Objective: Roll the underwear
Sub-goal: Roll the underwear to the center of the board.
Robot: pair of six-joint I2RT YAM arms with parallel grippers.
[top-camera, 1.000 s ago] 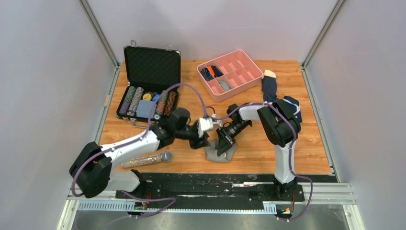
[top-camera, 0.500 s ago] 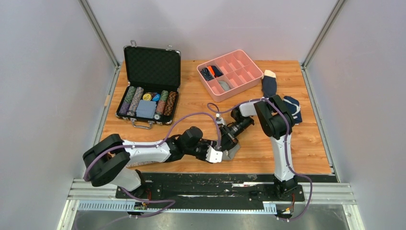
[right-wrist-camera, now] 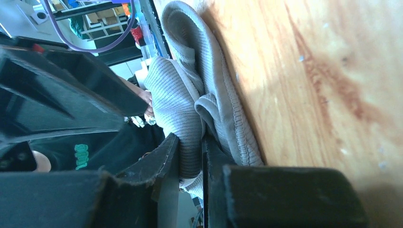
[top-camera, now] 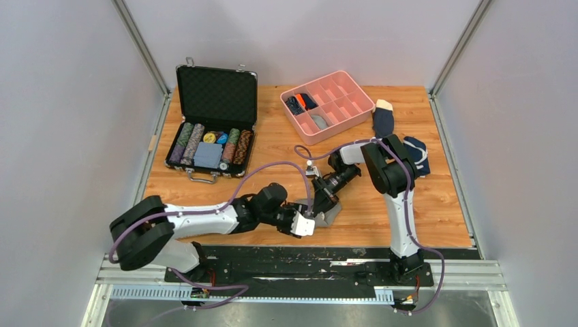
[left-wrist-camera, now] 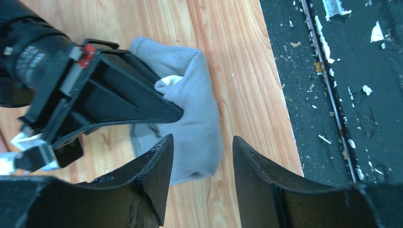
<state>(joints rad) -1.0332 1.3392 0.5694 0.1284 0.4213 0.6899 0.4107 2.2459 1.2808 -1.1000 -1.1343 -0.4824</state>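
Here the underwear [left-wrist-camera: 199,118] lies bunched in a soft heap on the wooden table [top-camera: 272,153], near its front edge and well apart from the pink tray [top-camera: 339,127] at the back. The right gripper [right-wrist-camera: 191,142] is clamped on a fold of the ribbed cloth, its fingers nearly together. The left gripper [left-wrist-camera: 202,142] hangs at the heap's near end, fingers spread and not gripping the cloth.
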